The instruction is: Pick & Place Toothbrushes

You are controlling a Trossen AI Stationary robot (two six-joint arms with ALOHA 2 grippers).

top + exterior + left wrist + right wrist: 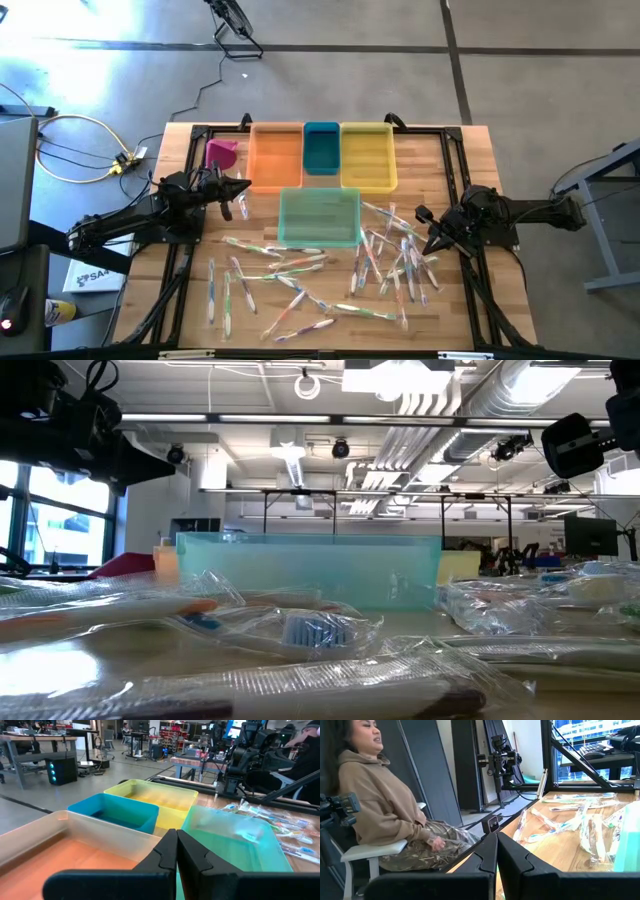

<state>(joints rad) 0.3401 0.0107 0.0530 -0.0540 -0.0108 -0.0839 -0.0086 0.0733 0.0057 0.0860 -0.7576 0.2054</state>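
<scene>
Low view: wrapped toothbrushes (300,630) nearest, loose before green bin (310,570). High view: left gripper (238,190) beside orange bin (275,155), right gripper (428,222) over the scatter; both shut, empty. Best to open right gripper, choose an outlying brush, pinch mid-handle.

Front half of the worktop (470,180) was pretty clogged with wrapped toothbrushes (390,255) scattered everywhere, thickest on the right. Four bins (319,215) blocked the middle and back, so the open lanes were really just the bare side strips.
</scene>
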